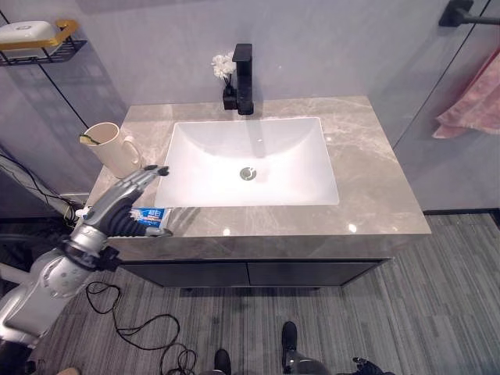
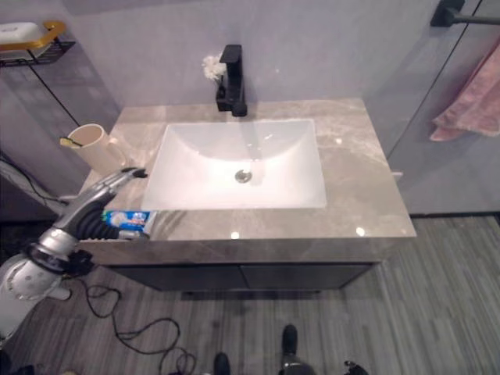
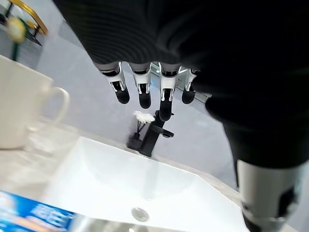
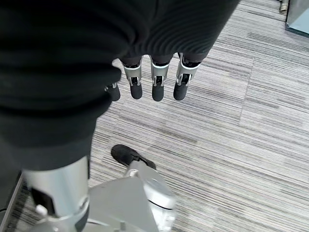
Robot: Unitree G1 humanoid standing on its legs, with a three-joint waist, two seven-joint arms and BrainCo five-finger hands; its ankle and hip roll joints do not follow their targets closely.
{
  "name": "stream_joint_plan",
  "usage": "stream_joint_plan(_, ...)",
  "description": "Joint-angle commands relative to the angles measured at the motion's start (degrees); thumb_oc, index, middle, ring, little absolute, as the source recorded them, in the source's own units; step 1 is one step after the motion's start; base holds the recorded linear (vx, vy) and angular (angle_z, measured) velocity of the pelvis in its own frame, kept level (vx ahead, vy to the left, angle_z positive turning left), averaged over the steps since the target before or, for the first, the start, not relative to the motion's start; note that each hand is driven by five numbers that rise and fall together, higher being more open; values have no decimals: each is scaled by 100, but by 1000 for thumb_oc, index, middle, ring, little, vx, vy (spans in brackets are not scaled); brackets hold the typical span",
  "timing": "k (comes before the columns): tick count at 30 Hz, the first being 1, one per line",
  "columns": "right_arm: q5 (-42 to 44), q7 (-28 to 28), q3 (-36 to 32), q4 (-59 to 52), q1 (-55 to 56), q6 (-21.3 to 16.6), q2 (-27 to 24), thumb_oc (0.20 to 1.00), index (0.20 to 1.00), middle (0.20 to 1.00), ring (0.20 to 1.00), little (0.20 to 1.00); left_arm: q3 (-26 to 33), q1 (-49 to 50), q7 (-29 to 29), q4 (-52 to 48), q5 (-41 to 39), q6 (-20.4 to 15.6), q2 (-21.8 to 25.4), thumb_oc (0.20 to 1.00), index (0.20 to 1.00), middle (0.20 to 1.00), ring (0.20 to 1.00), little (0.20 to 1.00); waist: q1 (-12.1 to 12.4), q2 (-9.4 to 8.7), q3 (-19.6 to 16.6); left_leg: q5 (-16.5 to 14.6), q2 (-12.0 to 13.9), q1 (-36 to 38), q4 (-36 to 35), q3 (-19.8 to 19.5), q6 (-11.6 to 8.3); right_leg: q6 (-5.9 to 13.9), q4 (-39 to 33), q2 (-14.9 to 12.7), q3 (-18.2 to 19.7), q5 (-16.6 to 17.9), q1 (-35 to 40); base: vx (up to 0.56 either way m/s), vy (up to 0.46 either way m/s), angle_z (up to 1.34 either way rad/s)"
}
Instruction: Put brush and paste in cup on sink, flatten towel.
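Fingers of the left hand [image 1: 125, 197] were stretched out nearly straight and spread, held low over the near left corner of the grey marbled stone counter [image 1: 367, 176], their dark tips reaching toward the rim of the white rectangular sink basin [image 1: 258, 160]; nothing was clasped in them. Directly beneath the palm and wrist lay the blue-and-white toothpaste tube [image 1: 150, 218], flat on the counter, its long axis running along the front edge, one end toward the basin side and the other hidden under the hand; whether the hand touched it could not be told. Just beyond the fingertips, on the far side, stood the cream ceramic cup with a handle [image 1: 112, 148], upright, with the yellow-green end of a toothbrush [image 1: 86, 140] showing at its mouth. Well beyond the fingers, at the back of the basin, rose the black square tap [image 1: 243, 79] with a small white flower sprig [image 1: 223, 66] beside it. Far off to the side opposite that hand, a pink towel [image 1: 473, 105] hung bunched from a black wall bar [image 1: 467, 13]. The right hand [image 4: 154, 79] hung over grey striped carpet [image 4: 251, 135], its fingers straight, relaxed and empty.
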Motion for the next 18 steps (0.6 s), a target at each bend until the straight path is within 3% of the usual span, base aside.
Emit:
stream_joint_plan(1, -189, 50, 225, 172, -207, 31, 16, 1000, 1000, 1000, 1000, 1000, 575, -65, 325, 54, -97, -139, 386, 1000, 1000, 1000, 1000, 1000, 76, -59, 16, 313, 265, -295, 53, -377, -308, 697, 47, -514, -20, -446, 689, 1, 10, 15)
stream_joint_plan(11, -319, 92, 320, 105, -289, 11, -99, 1000, 1000, 1000, 1000, 1000, 1335, 405, 434, 1018, -22, -68, 985, 1000, 1000, 1000, 1000, 1000, 306, -96, 127, 376, 117, -553, 53, -586, -228, 780, 47, -653, -199, -352, 593, -18, 35, 12)
stream_joint_plan(18, -197, 27, 246, -32, -358, -23, -166, 1000, 1000, 1000, 1000, 1000, 1060, -73, 589, 1606, 78, -39, 1164, 1000, 1000, 1000, 1000, 1000, 362, -115, 243, 431, -84, -913, 53, -842, -155, 854, 47, -841, -450, -262, 503, -22, 68, 23)
